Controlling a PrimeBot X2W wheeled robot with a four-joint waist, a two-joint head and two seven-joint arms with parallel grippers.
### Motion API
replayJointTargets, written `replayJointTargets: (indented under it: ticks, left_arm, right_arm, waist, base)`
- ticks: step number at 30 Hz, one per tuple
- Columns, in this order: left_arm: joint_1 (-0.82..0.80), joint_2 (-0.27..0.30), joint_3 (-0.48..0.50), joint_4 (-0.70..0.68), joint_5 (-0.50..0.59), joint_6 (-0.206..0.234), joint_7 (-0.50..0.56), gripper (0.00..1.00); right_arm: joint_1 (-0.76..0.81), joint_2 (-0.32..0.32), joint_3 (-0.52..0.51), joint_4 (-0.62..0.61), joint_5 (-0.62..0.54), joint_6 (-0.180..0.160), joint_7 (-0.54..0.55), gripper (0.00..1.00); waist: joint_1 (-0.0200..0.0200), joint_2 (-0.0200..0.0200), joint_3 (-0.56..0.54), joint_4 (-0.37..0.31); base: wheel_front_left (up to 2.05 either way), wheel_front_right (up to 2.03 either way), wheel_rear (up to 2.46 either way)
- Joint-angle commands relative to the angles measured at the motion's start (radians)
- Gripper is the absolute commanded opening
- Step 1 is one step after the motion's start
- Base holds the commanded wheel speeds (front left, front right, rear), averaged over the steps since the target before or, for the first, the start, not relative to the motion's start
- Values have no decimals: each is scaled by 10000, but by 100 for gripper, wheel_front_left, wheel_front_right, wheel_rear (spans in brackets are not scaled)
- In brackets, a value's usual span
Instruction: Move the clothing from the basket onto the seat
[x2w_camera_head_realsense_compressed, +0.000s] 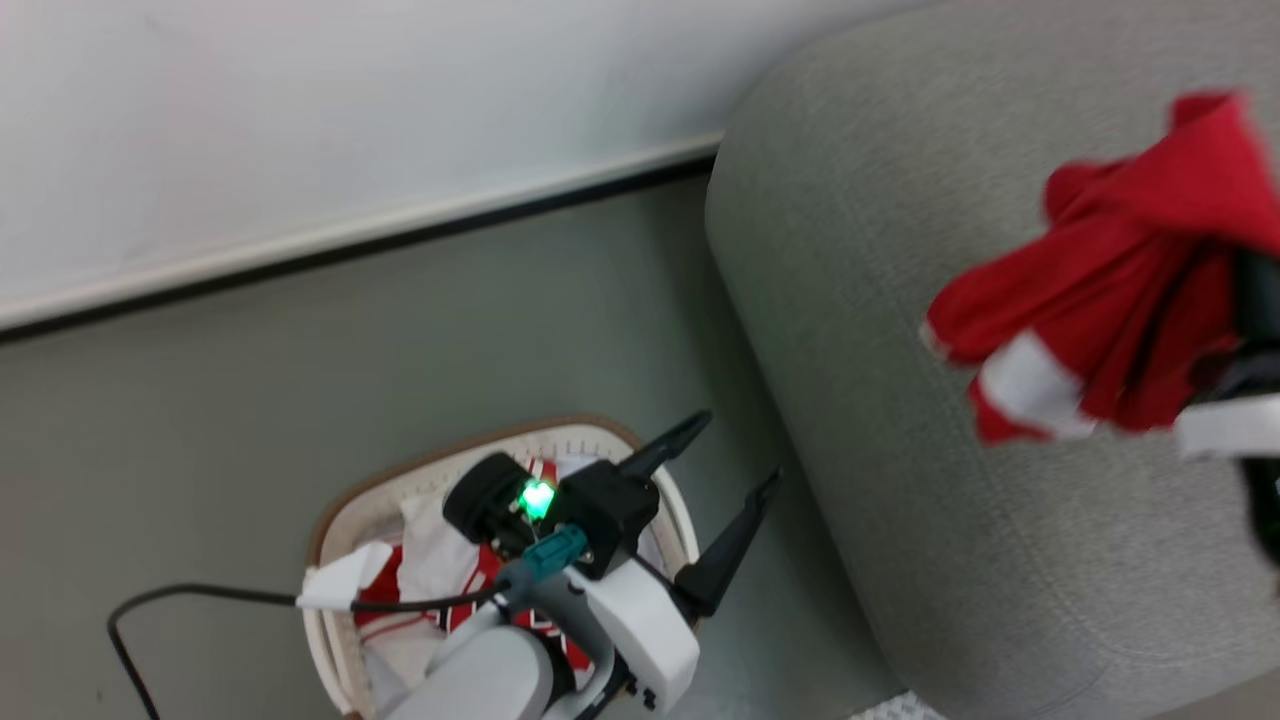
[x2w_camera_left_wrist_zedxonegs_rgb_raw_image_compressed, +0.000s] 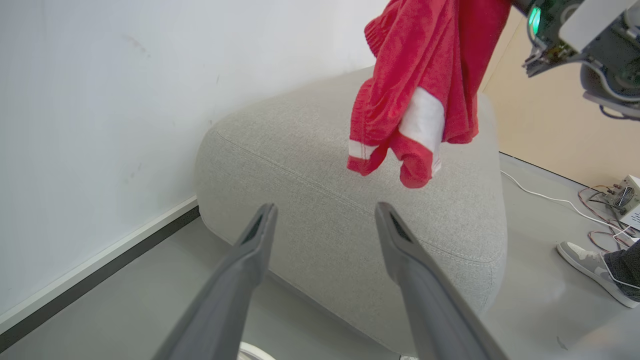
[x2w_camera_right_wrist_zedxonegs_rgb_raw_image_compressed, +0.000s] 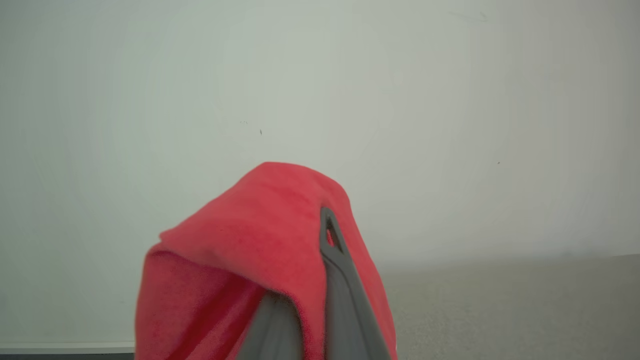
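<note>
1. Two places hold the clothing in the head view. A red jersey (x2w_camera_head_realsense_compressed: 1100, 300) hangs bunched over the seat (x2w_camera_head_realsense_compressed: 900, 500) at the picture's right, and red and white pieces (x2w_camera_head_realsense_compressed: 440, 570) lie in the basket (x2w_camera_head_realsense_compressed: 400, 470) on the floor. The left gripper (x2w_camera_head_realsense_compressed: 740, 445) hovers over the basket's seat-side rim, its fingers spread wide and empty. What holds the jersey is cut off at the right edge (and blurred).
2. Left wrist view: the seat shows between the spread fingers (x2w_camera_left_wrist_zedxonegs_rgb_raw_image_compressed: 260, 235). The jersey dangles above it with its long axis straight down and its white-banded hem lowest. The seat lies directly beneath, so I judge the coming move to be a lowering and a letting go. Whether the hem touches the seat I cannot tell. A person's shoe (x2w_camera_left_wrist_zedxonegs_rgb_raw_image_compressed: 590, 260) stands on the floor beside the seat.
3. Right wrist view: the right gripper (x2w_camera_right_wrist_zedxonegs_rgb_raw_image_compressed: 310, 225) is clamped shut on the jersey, which drapes over it. One finger shows and the other is buried in cloth. This arm is the nearer to the seat.
</note>
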Motion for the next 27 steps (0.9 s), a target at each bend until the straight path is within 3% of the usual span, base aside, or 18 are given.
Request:
replayJointTargets:
  ticks: [1, 10, 14, 18, 24, 25, 26, 27]
  left_arm:
    - [-357, 115, -1, -68, 158, -69, -7, 100]
    - [-1652, 96, 127, -292, 604, -87, -385, 100]
    - [-1848, 82, 171, -409, 739, 18, -550, 100]
    - [-1719, 115, 160, -472, 789, 140, -660, 100]
    - [-1669, 157, 74, -445, 863, 256, -755, 100]
    - [-1666, 162, 83, -404, 850, 276, -761, 100]
    - [-1658, 169, 98, -375, 825, 280, -750, 100]
    - [-1655, 191, 113, -338, 810, 295, -758, 100]
  right_arm:
    - [-682, -181, -409, 415, -70, -25, -33, 0]
    - [-4881, -1765, -3294, 4049, -707, -25, 77, 0]
    - [-6384, -2346, -4649, 5673, -1586, -25, 124, 0]
    - [-7335, -2458, -5739, 7153, -2643, -25, 39, 0]
    - [-7239, -1958, -7074, 8466, -3958, -25, -31, 0]
    - [-7121, -1843, -7293, 8513, -4186, -25, -34, 4]
    - [-7005, -1668, -7522, 8566, -4404, -25, -36, 17]
    - [-6901, -1464, -7672, 8643, -4694, -25, -36, 37]
  waist:
    - [-2, -1, 1222, 589]
    - [-2, -1, 3187, 1888]
    - [-2, -1, 3838, 2331]
    - [-2, -1, 4271, 2599]
    - [-2, -1, 4553, 2681]
    - [-2, -1, 4502, 2644]
    - [-2, -1, 4425, 2595]
    - [-2, -1, 4332, 2539]
  base:
    - [0, 0, 0]
    - [0, 0, 0]
    - [0, 0, 0]
    - [0, 0, 0]
    - [0, 0, 0]
    - [0, 0, 0]
    - [0, 0, 0]
    - [0, 0, 0]
